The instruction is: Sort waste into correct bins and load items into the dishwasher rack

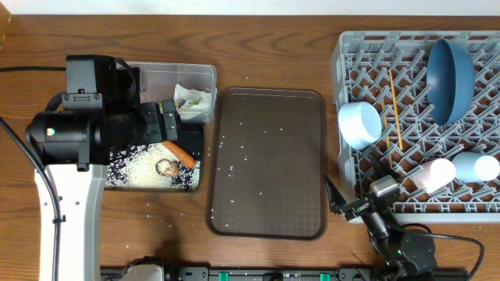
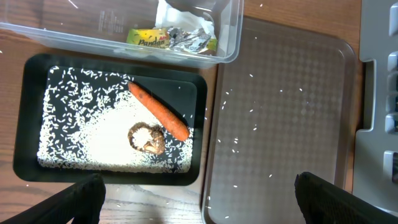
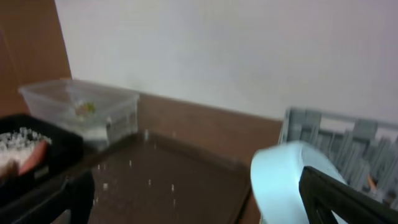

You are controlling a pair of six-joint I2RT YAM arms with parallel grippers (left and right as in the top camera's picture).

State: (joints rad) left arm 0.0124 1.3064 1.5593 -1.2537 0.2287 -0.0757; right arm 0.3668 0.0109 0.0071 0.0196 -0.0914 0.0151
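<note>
— What's nearest the table edge?
— One right gripper (image 1: 341,204), fingers spread wide and holding nothing, at the near left corner of the dishwasher rack (image 1: 344,47). Beside it is one brown tray (image 1: 269,218) with a few stray grains on it.

— Next row back?
— One black tray (image 2: 25,124) on the left, containing white rice (image 2: 74,124), one carrot (image 2: 158,111) and one brown food lump (image 2: 147,138) touching the carrot. In the rack are a pink cup (image 1: 433,173) and a blue cup (image 1: 476,167), side by side.

— Middle?
— One left gripper (image 1: 168,119), fingers wide apart and empty, above the black tray's far edge. One light-blue bowl (image 1: 359,125) on its side at the rack's left wall. Chopsticks (image 1: 395,109) lie on the lattice.

— Farthest?
— One dark blue dish (image 1: 451,82), standing on edge in the rack. One clear tub (image 2: 93,31) touches the black tray and holds the wrapper (image 2: 168,38) and the tissue (image 1: 191,94).
</note>
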